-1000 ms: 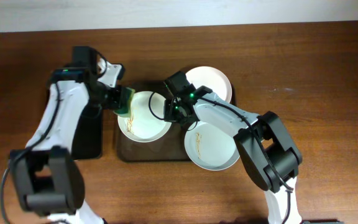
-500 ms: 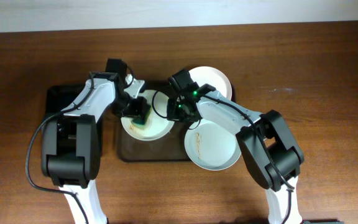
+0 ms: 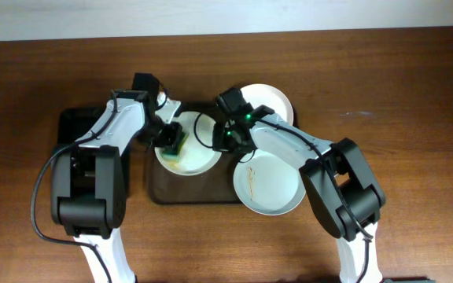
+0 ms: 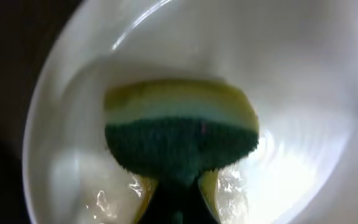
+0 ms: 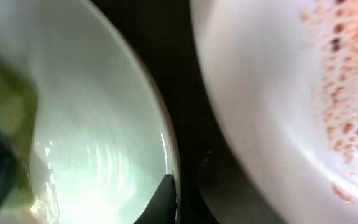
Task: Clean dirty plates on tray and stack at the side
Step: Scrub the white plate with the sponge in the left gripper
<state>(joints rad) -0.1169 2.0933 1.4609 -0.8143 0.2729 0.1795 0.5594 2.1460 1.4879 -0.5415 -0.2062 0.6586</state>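
On the tray [image 3: 197,193], a glossy pale plate [image 3: 201,159] bears a sponge [image 3: 171,141].

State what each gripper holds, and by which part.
Left gripper holds the sponge by its green scouring end. Right gripper appears to pinch the plate by its right rim.

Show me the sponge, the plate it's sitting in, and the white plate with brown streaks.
sponge [image 4: 182,140], left wrist view, green scouring face.
white plate [image 3: 201,156], overhead view, bare inner surface.
streaked white plate [image 3: 274,189], overhead view, clean middle.
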